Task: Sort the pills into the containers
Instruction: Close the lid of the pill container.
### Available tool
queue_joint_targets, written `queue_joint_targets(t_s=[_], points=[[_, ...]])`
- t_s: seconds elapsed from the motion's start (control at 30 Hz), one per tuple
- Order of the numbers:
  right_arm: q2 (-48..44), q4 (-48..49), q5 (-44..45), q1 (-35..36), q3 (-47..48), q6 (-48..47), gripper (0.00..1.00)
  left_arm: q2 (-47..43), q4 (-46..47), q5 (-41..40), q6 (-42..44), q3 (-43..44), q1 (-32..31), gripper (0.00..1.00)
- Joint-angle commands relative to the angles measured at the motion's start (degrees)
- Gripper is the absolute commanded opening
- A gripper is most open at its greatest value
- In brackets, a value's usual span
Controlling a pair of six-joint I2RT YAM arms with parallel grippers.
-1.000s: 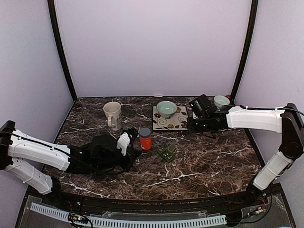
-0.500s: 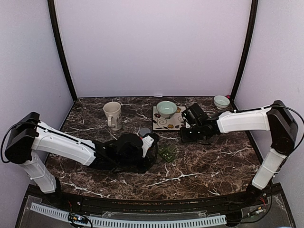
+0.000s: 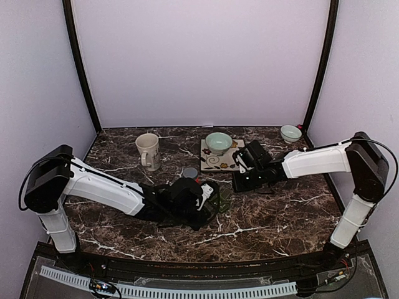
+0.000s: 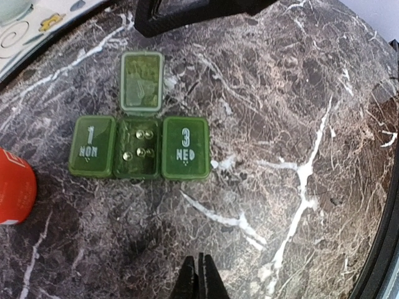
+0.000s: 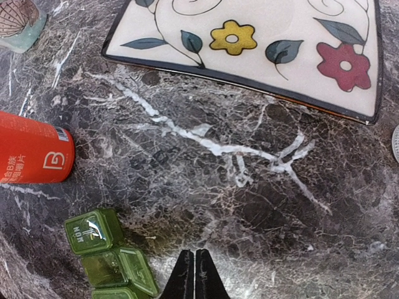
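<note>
The pill-box strip (image 4: pixel 138 147) is lying flat, its long axis pointing toward the orange bottle (image 4: pixel 12 187). The left pincer (image 4: pixel 198 274) and right pincer (image 5: pixel 194 274) are hovering, tips pressed together.

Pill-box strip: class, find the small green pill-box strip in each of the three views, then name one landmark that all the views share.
Top external: the pill-box strip sits near the table's middle, partly hidden by the left arm's end.
Left wrist: left of centre, middle lid flipped open.
Right wrist: bottom-left corner, cut off by the lower edge.
Shared landmark: the floral tile, top-left in the left wrist view, along the top in the right wrist view.
</note>
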Motion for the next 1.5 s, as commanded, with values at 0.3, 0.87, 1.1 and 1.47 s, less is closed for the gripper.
queue_joint_targets(t_s=[0.3,0.87,1.1,1.47], points=[[1.72,4.42,-4.27,0.68,-1.35,0.93,0.04,3.25,1.02,3.83,-1.27,0.98,4.0,0.0],[1.65,4.1,-4.94,1.61,-0.97,1.4,0.04,7.14,4.56,6.5,-1.47,2.36,6.34,0.0],[1.49,3.84,-4.78,2.51,-0.48,1.76,0.04,7.69,4.85,6.53,-1.66,2.58,6.71,0.0],[0.58,3.34,-4.19,3.65,-0.51,2.43,0.04,8.3,5.96,6.51,-2.32,2.66,6.95,0.0]])
